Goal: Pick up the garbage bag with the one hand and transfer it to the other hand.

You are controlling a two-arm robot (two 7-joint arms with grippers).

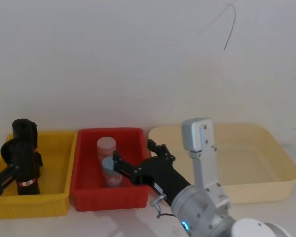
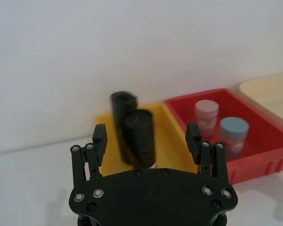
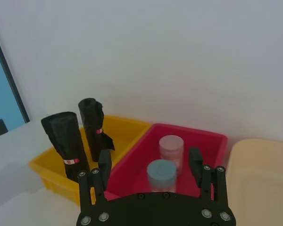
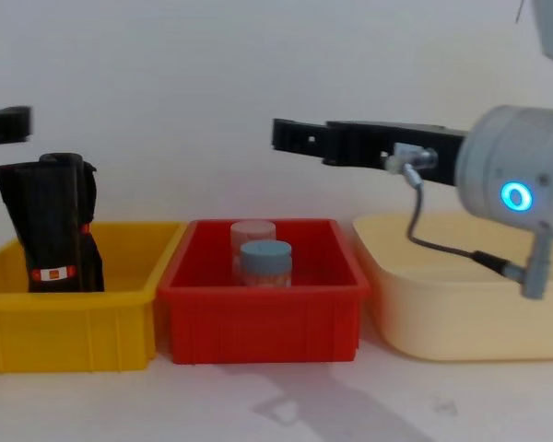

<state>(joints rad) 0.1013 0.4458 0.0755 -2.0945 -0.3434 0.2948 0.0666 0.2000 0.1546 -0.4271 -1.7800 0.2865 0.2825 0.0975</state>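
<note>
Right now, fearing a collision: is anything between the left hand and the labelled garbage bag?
Nothing visible. The open left hand faces the garbage bag directly; the other black roll stands behind it in the yellow bin.

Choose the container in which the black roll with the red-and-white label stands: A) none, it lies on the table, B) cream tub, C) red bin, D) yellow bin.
D: the garbage bag stands upright in the yellow bin beside the other black roll, with the open left gripper facing them.
</note>
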